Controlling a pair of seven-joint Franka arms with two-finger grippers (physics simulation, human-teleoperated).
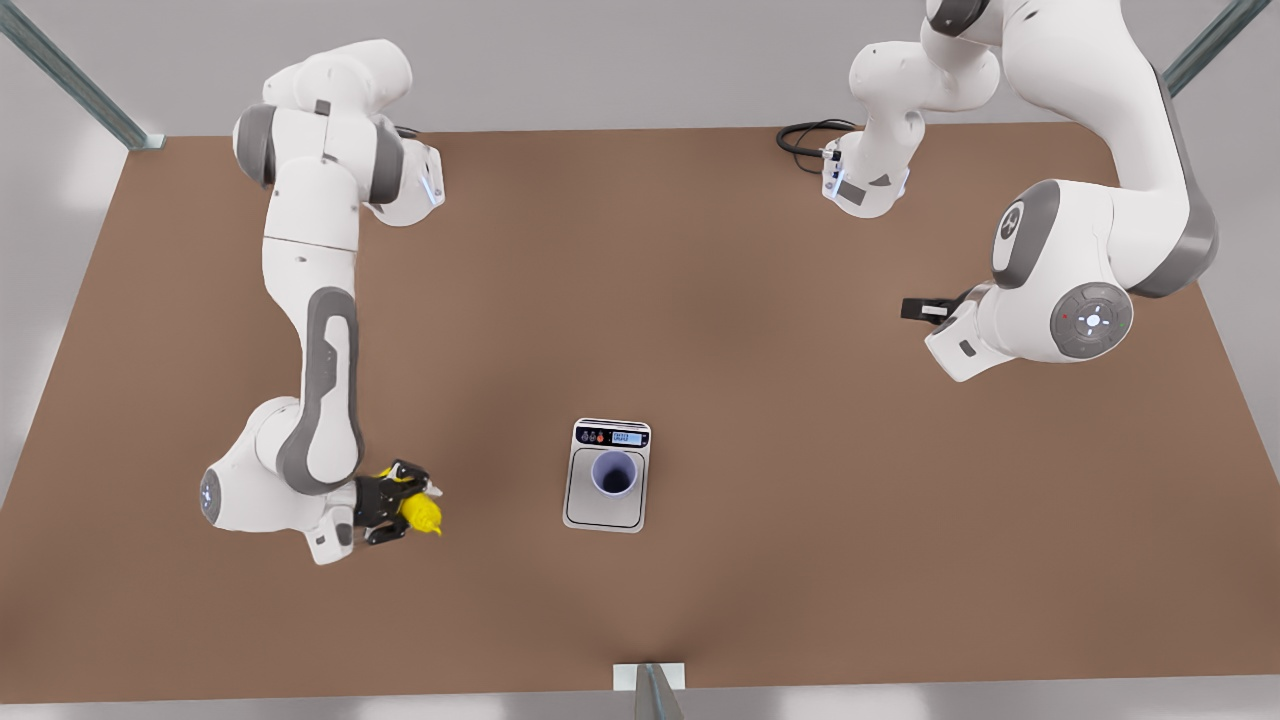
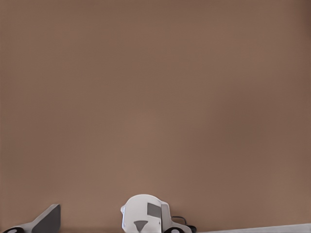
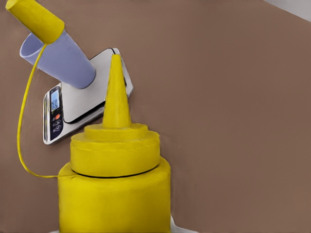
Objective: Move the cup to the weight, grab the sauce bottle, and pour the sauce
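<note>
Nearest your camera, at the front view's left, your right gripper [image 1: 398, 503] is closed on the sauce bottle [image 1: 421, 514], holding the bottle just above or on the bench [image 1: 800, 560]; which, you cannot tell. In the right wrist view the sauce bottle [image 3: 114, 189] has its nozzle pointing toward the scale, and a loose cap hangs from it on a thin yellow tether, so the nozzle is uncovered.

A little farther in, near the bench's middle, the cup [image 1: 613, 473] stands upright on the plate of the weight [image 1: 607, 475], so the first step looks done. The bottle and cup are well apart.

Farthest back, at the front view's right, your left gripper [image 1: 918, 309] waits high over the bench; you cannot tell whether its fingers are open.

Watch three things. The mouth of the cup is narrow, so tipping the bottle before the nozzle is over it would put sauce on the weight or bench. Bringing the bottle in too low could knock the light cup over or push it off the plate. The dangling cap could also swing into the stream or catch the rim.

Count: one cup, one weight, one sauce bottle, two arms.
</note>
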